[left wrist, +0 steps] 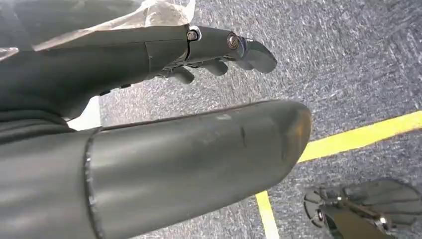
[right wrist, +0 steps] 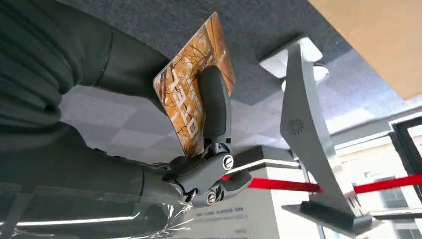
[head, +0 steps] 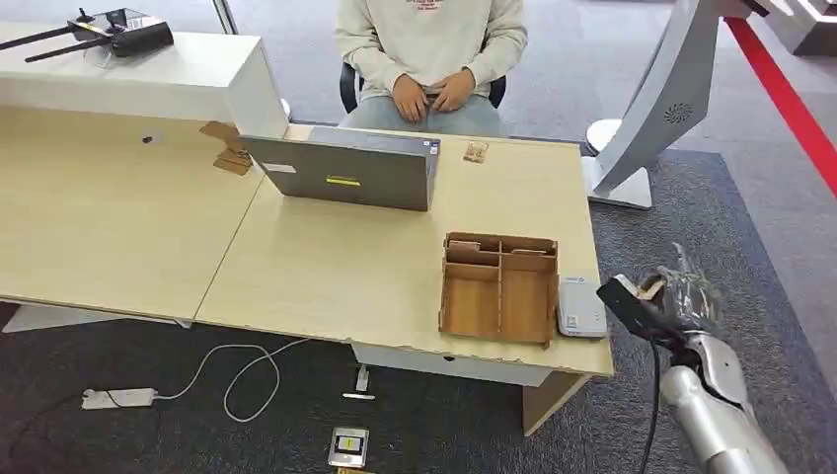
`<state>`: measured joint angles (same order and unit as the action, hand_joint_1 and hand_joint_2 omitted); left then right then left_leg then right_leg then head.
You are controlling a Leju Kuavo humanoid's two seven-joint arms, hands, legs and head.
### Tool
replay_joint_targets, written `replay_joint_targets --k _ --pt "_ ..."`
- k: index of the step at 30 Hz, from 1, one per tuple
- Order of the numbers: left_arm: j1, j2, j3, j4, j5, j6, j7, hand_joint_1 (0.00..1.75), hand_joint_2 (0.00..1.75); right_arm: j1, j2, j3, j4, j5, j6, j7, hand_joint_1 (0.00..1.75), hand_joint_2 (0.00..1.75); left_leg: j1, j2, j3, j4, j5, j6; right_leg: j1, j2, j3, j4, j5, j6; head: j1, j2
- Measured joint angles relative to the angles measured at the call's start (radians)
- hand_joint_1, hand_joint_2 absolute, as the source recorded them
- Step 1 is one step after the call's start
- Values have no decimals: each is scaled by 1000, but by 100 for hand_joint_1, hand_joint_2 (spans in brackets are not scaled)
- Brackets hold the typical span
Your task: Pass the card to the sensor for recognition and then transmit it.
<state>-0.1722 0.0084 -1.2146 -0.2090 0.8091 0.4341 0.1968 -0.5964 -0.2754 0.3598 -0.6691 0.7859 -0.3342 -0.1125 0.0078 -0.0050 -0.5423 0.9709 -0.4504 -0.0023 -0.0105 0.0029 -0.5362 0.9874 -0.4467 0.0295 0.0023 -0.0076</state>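
Card: the card (right wrist: 191, 84) is a brown-and-gold patterned piece pinched in the right robot hand (head: 671, 296), off the right end of the tabletop (head: 326, 267) and above the grey carpet (head: 691, 217).
Right robot hand: clamped on the card, with a dark finger (right wrist: 214, 99) pressed across its printed face; in the head view the card shows as a pale sliver at the hand.
Sensor: the small white reader (head: 580, 307) lies flat at the tabletop's right edge, touching the side of the wooden tray (head: 499, 287); hand and card hover just beside it, not yet over it.
Left robot hand: the left robot hand (left wrist: 214, 50) hangs over the carpet with its fingers apart, holding nothing.
Person: a seated person (head: 431, 59) faces the robot from behind the laptop (head: 345, 173), hands resting in the lap.
Risk: the pinch looks to cover little of the card, so a quick swing could twist it loose; a low approach might nudge the reader off the edge.
Writing: large pale letters run along the card but I cannot read them for certain; a yellow label on the laptop lid is too small to read.
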Motion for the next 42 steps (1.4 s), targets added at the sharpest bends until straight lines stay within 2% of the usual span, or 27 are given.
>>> replay_joint_targets --k 7,11,17,22,37,42 --pt "0 -4 0 0 0 0 0 0 0 -3 -9 -27 -88 -1 24 8 175 175 0 0 0 0 0 0 0 0 0 0 0 0 0 0" --pt "0 -6 0 0 6 0 2 0 0 14 -8 -28 -144 14 81 25 175 175 0 0 0 0 0 0 0 0 0 0 0 0 0 0" --pt "0 -15 0 0 19 6 0 0 0 51 1 -20 -220 32 211 22 175 175 0 0 0 0 0 0 0 0 0 0 0 0 0 0" --pt "0 -16 0 0 21 6 -1 0 0 77 3 -10 -266 28 266 11 175 175 0 0 0 0 0 0 0 0 0 0 0 0 0 0" --pt "0 -20 0 0 27 9 -1 0 0 107 27 23 -326 23 317 11 175 175 0 0 0 0 0 0 0 0 0 0 0 0 0 0" --pt "0 -21 0 0 31 11 3 0 0 102 30 33 -318 43 354 35 175 175 0 0 0 0 0 0 0 0 0 0 0 0 0 0"
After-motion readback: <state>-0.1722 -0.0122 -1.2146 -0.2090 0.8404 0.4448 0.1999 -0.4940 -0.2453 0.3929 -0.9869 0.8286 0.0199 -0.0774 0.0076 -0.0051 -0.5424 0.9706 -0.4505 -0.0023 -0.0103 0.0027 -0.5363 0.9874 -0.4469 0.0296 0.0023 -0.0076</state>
